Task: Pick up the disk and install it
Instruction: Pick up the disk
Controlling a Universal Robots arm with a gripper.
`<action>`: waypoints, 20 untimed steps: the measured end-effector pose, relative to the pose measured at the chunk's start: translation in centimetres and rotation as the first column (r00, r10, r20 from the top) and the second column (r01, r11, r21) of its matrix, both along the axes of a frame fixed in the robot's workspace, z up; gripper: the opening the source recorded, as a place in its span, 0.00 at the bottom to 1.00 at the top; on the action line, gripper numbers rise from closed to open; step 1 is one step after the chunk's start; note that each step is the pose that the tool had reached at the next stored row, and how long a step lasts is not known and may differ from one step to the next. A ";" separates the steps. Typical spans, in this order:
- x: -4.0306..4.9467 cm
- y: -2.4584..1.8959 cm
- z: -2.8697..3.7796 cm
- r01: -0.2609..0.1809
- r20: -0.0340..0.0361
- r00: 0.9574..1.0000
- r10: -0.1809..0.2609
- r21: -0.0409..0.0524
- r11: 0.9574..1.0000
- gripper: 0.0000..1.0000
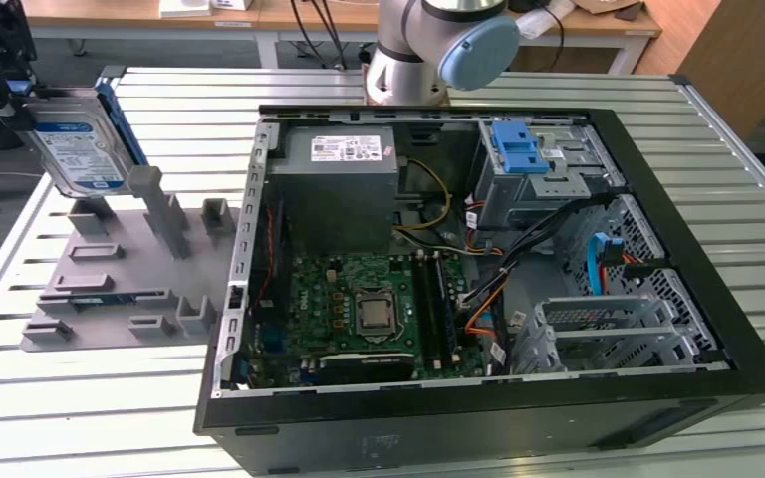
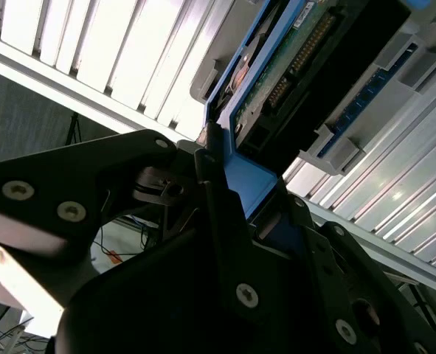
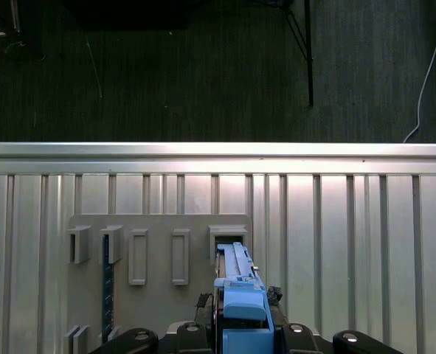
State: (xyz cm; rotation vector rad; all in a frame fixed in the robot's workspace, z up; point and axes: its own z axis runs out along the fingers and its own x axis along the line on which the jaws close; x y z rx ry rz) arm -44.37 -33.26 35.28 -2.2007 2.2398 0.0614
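The disk (image 1: 81, 147), silver with a white-and-blue label and a blue carrier, hangs slightly tilted over the back of the grey slotted fixture (image 1: 130, 269) at the exterior view's left. My gripper (image 1: 13, 98) is shut on its upper edge. In the first wrist view the blue carrier (image 3: 240, 301) sits between my black fingers (image 3: 284, 333), with an open slot (image 3: 229, 240) of the fixture just beyond it. In the second wrist view the disk's circuit-board side (image 2: 291, 70) and blue frame (image 2: 248, 184) run out from my gripper (image 2: 229, 195).
An open computer case (image 1: 701, 239) lies on the slatted metal table (image 1: 77, 418), with a grey power supply (image 1: 336, 184), motherboard (image 1: 370, 304) and a blue-handled drive cage (image 1: 526, 149). The arm's base (image 1: 422, 50) stands behind the case. The table edge (image 3: 218, 151) and dark floor lie past the fixture.
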 end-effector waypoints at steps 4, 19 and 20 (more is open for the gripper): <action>0.00 0.00 0.22 0.000 0.000 1.000 0.000 0.000 1.000 0.36; 0.00 0.00 1.17 0.000 0.000 1.000 0.000 0.000 1.000 0.36; 0.00 0.00 1.26 0.000 0.000 1.000 0.000 0.000 1.000 0.36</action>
